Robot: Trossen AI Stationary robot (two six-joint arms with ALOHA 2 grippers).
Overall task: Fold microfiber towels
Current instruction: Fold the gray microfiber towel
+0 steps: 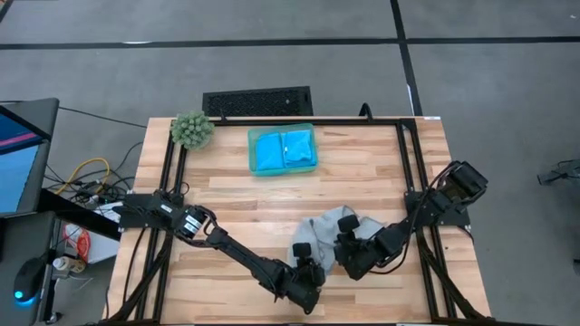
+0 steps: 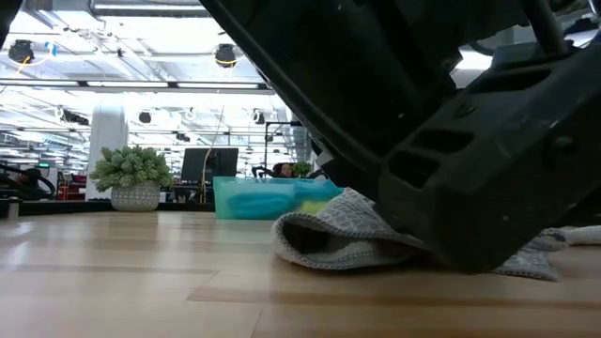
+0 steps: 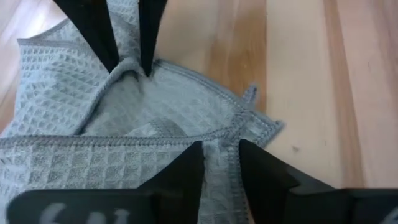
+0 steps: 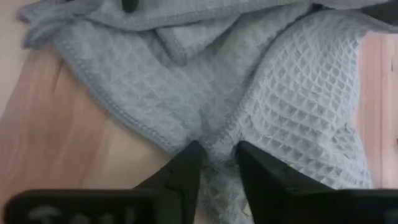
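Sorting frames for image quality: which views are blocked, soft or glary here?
Low view: a dark arm up close fills the right side, hiding much of the grey towel; ceiling lights glare behind. Right wrist view: towel looks soft. Left wrist view: weave crisp. High view: even light, nothing blocked but the towel under the hands.

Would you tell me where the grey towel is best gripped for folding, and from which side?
Probably at its stitched hem, near a corner, coming from above. The grey towel lies crumpled on the table, so only edges lift cleanly. The left gripper and right gripper each already straddle a hem.
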